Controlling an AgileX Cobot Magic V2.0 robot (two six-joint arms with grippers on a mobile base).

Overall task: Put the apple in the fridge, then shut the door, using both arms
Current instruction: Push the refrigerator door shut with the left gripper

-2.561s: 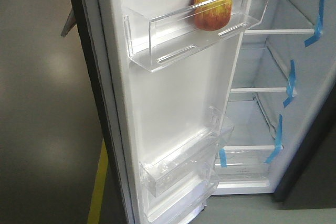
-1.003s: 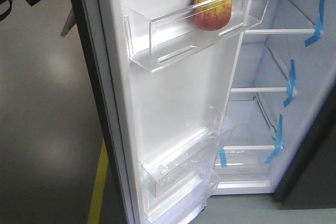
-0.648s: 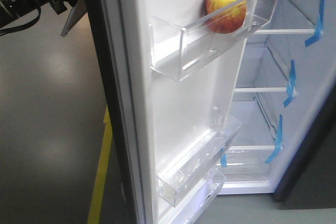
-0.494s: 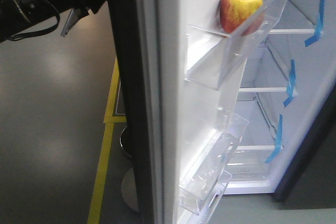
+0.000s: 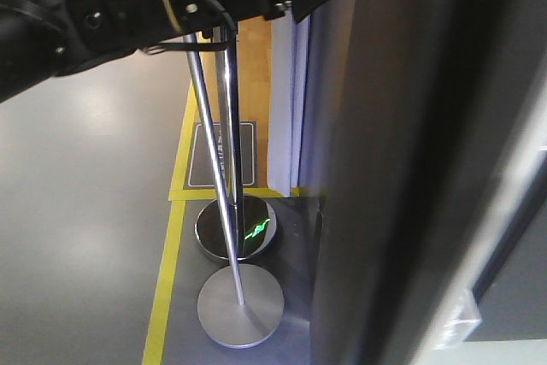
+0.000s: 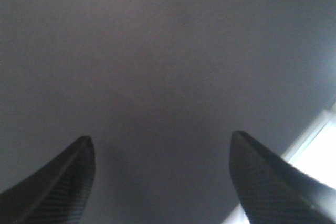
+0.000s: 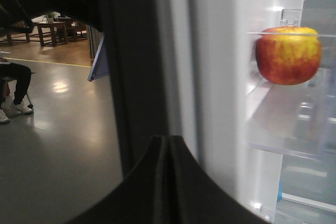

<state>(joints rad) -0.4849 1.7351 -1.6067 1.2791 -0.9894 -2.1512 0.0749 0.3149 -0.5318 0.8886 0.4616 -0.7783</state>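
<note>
Grey floor (image 5: 85, 211) spreads beside the door (image 5: 402, 168). My left gripper (image 6: 163, 182), fingers spread, faces its dark outside. My right gripper (image 7: 169, 171) is clenched empty; the apple (image 7: 288, 55) sits in the door's bin (image 7: 283, 129).

In the front view the tall dark grey fridge door (image 5: 427, 160) fills the three o'clock half as a smeared, unfocused slab. The glossy grey floor (image 5: 77, 211) carries soft pale glare at nine o'clock, and the chrome stanchion poles (image 5: 224, 168) show bright streaks.

The left wrist view is dim and blurred, with blown-out white at five o'clock.

In the right wrist view the small red and yellow apple (image 7: 288, 55) is soft-edged; white glare lies on the grey floor at nine o'clock.
</note>
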